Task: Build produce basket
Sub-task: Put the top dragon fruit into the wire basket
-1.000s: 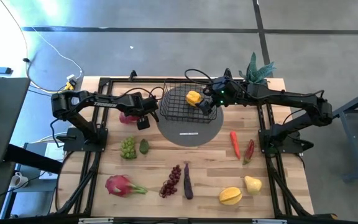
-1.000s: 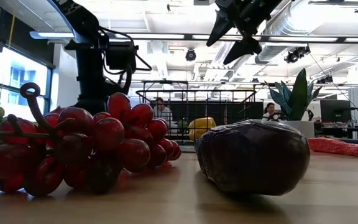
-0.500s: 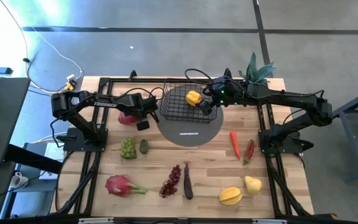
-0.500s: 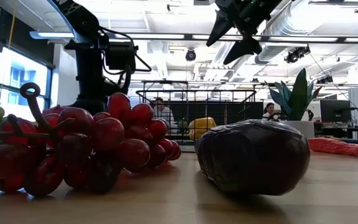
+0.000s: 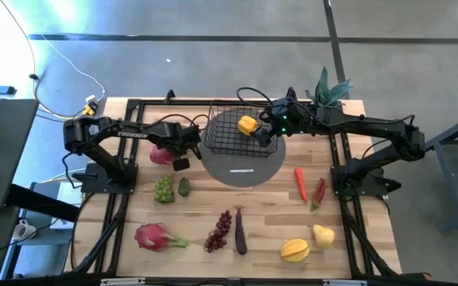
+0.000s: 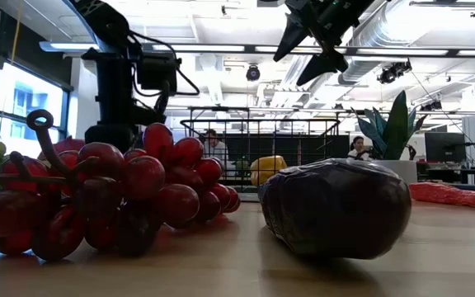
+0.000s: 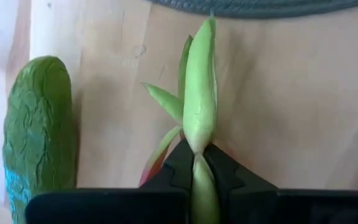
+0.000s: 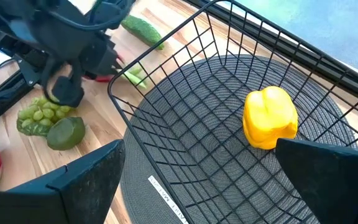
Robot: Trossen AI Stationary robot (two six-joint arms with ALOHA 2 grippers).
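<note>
The black wire basket (image 5: 227,132) stands on a round grey disc (image 5: 245,168), with a yellow pepper (image 5: 247,125) inside it; the pepper also shows in the right wrist view (image 8: 269,118). My right gripper (image 8: 204,168) hangs open above the basket's right side and touches nothing. My left gripper (image 5: 175,151) is to the left of the basket and is shut on a pink dragon fruit (image 5: 160,153). A green cucumber (image 7: 39,130) lies on the wood beside that gripper. My left gripper pinches one long green leaf (image 7: 197,124) of the dragon fruit between its two fingers. The fingers come from above, pointing down, and the leaf runs on past the fingertips. The gripper hides the fruit's pink body in the wrist view; I cannot tell whether the fruit rests on the table.
Nearer the front lie green grapes (image 5: 163,188), a small green fruit (image 5: 184,187), a second dragon fruit (image 5: 151,237), red grapes (image 5: 219,230), an eggplant (image 5: 240,232), an orange carrot, a red chili (image 5: 300,183), and yellow fruits (image 5: 294,249). A potted plant (image 5: 330,89) stands at the far right.
My left gripper has gone a little toward the table's near edge, away from the basket. The dragon fruit has moved with it. My right gripper has kept still.
</note>
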